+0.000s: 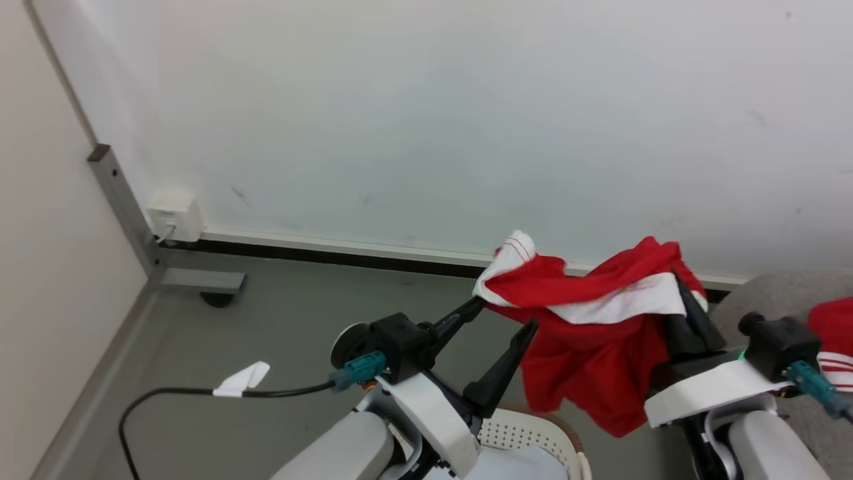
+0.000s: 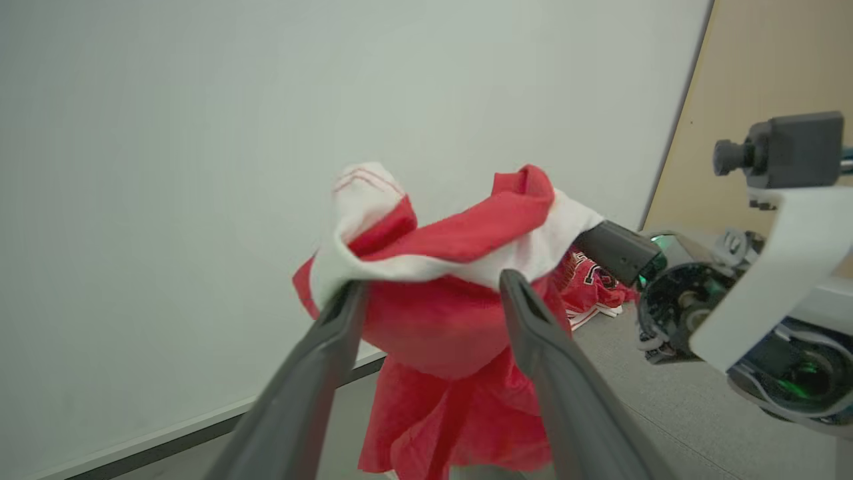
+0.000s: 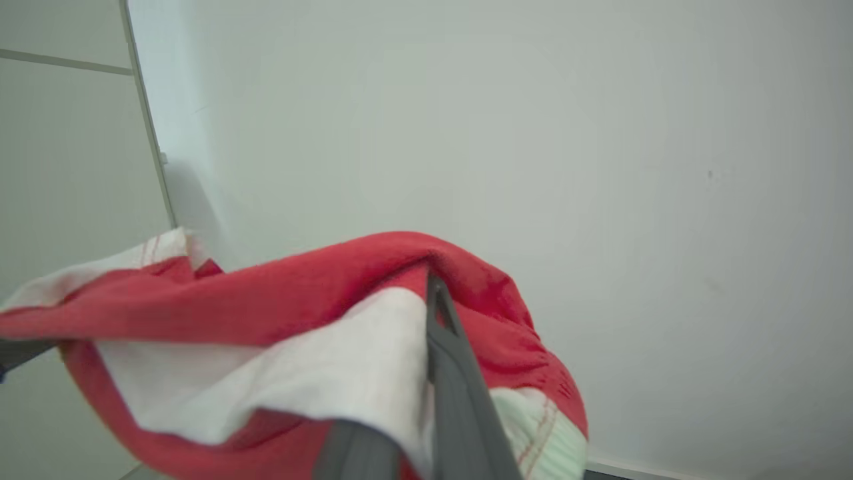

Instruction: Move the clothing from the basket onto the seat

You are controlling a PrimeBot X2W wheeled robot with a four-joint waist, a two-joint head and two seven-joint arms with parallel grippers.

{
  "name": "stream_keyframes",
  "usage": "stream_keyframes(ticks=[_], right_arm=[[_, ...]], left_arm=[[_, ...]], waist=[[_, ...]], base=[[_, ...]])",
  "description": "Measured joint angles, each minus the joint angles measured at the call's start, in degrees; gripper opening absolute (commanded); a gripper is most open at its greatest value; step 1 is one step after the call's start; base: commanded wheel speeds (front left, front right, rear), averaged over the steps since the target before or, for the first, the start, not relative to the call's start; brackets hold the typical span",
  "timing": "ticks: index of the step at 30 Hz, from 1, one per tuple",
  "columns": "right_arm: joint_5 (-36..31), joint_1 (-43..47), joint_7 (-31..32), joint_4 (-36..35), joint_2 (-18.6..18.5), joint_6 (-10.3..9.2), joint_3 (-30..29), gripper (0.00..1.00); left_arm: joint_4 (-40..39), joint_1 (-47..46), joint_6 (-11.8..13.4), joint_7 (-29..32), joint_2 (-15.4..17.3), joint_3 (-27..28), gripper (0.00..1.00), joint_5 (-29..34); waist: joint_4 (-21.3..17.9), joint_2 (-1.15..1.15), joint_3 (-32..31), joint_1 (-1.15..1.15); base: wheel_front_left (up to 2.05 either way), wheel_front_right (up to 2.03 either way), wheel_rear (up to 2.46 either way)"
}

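Basket nearest, under the arms. Left gripper released, jaws spread, cloth edge draped on one finger. Right gripper clenched on red white-striped garment, midair. Light, limp; grab a bunched fold. Far right: jersey on grey seat.

Left claw, right claw — long dark fingers. Black camera blocks, teal connectors, white brackets, pale grey forearms — black cable, white tag.

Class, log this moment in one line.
left gripper: open | right gripper: shut on striped garment | jersey: on seat | basket: below left arm
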Motion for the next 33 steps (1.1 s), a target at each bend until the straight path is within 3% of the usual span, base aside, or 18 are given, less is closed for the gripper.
stream_keyframes(ticks=[9,25,33], right_arm=[[1.65,1.02,0.0,-6.62,-1.68,0.0,-8.47,0.0],[0.92,4.94,0.0,-13.36,-1.48,0.0,-10.67,0.0],[1.01,5.97,0.0,-15.1,-1.09,0.0,-10.8,0.0]], left_arm=[[-0.07,1.26,-0.44,-0.52,0.42,-1.6,1.0,1.41],[-2.01,1.93,-0.55,-0.94,0.25,2.02,1.0,7.12],[-2.1,2.07,-1.26,-0.94,-0.09,2.82,1.0,9.13]], waist=[[-8.46,0.0,1.91,0.0],[-26.22,0.0,5.93,0.0],[-30.55,0.0,8.23,0.0]], base=[[0.0,0.0,0.0],[0.0,0.0,0.0],[0.0,0.0,0.0]])
